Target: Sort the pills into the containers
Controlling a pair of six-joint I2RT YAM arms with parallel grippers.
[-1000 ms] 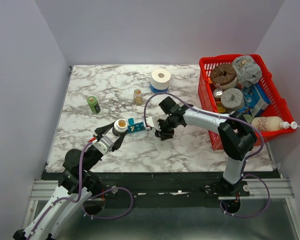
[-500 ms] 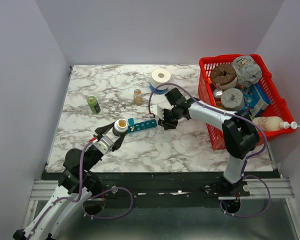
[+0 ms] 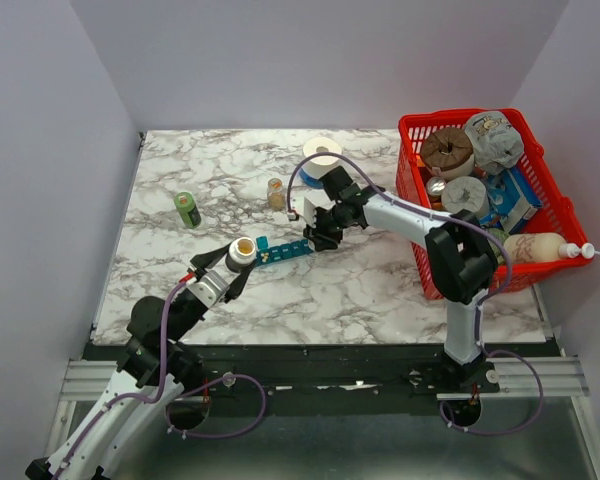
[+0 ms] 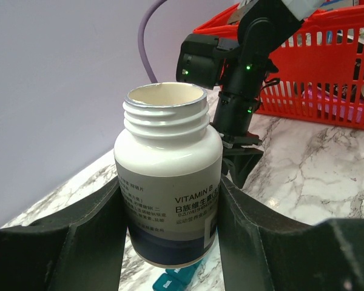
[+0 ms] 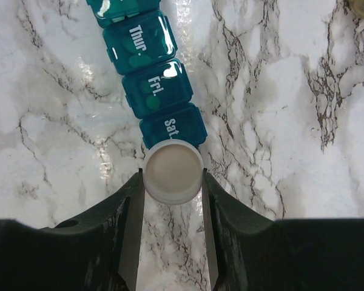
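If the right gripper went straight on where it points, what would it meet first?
Probably the Sat. end of the long teal plastic pill organizer, directly ahead of the round white cap the right gripper holds; their height gap is unclear.

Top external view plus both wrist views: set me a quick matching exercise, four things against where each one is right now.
Things:
1. white bottle
2. white cap
3. teal pill organizer
4. green can

Places:
A. lying flat on the marble table
B. gripped by the left gripper, mouth open
C. standing alone toward the table's left side
D. held by the right gripper, just past the Sat. end

Pairs: 1-B, 2-D, 3-A, 4-C
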